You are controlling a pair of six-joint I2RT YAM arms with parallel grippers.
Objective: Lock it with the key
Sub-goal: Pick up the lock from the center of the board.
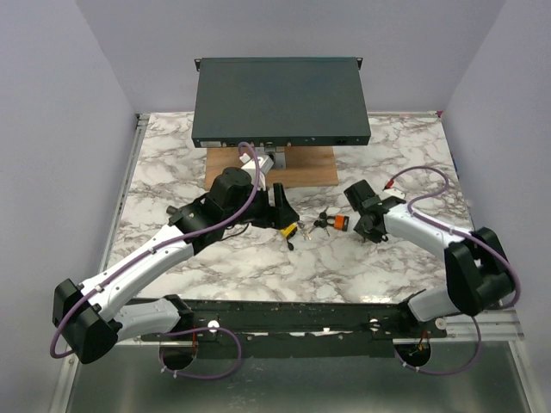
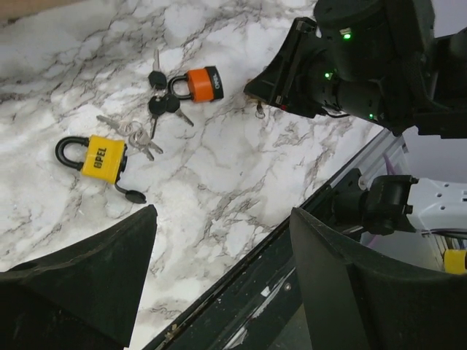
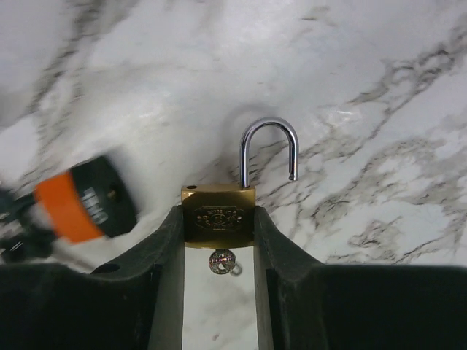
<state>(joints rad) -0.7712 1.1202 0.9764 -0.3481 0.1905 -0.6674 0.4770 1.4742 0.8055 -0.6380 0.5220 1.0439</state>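
Note:
My right gripper (image 3: 219,211) is shut on a small brass padlock (image 3: 219,216), one finger against each side of its body. The steel shackle (image 3: 270,149) stands open, swung to one side. A small metal key (image 3: 222,261) sticks out of the padlock's underside, between the fingers. Blurred at the left lies an orange padlock (image 3: 76,204), which also shows in the left wrist view (image 2: 202,82) with dark-headed keys (image 2: 159,95) beside it. A yellow padlock (image 2: 102,157) lies near silver keys (image 2: 131,135). My left gripper (image 2: 222,211) hangs open over the middle of the table, holding nothing.
A flat black rack unit (image 1: 280,99) rests on a wooden block (image 1: 306,168) at the back of the marble table (image 1: 258,267). A black rail (image 1: 284,314) runs along the near edge. The left arm (image 1: 207,219) reaches in beside the yellow padlock (image 1: 290,230).

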